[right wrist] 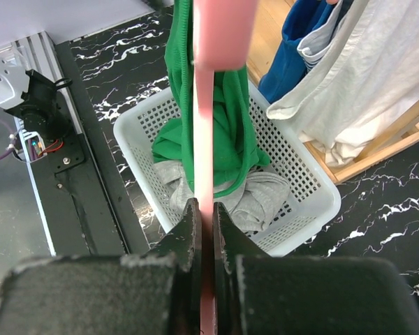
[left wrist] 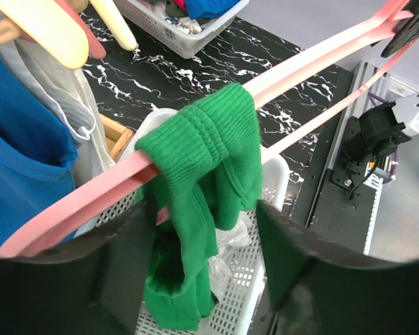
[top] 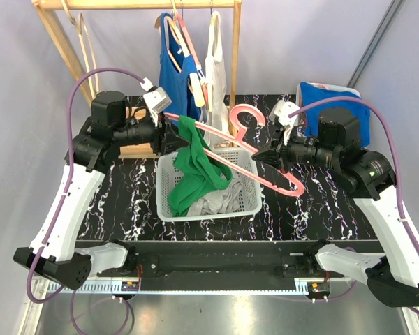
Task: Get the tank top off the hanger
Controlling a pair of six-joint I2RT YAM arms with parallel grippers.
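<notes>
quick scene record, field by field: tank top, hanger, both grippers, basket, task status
green tank top: draped over one arm of the pink hanger, lower end hanging into the white basket
pink hanger: held tilted above the white basket
left gripper: open, jaws either side of the green tank top, not closed on it
right gripper: shut on the pink hanger
white basket: holds a grey garment
task status: green tank top not yet off the pink hanger
</notes>
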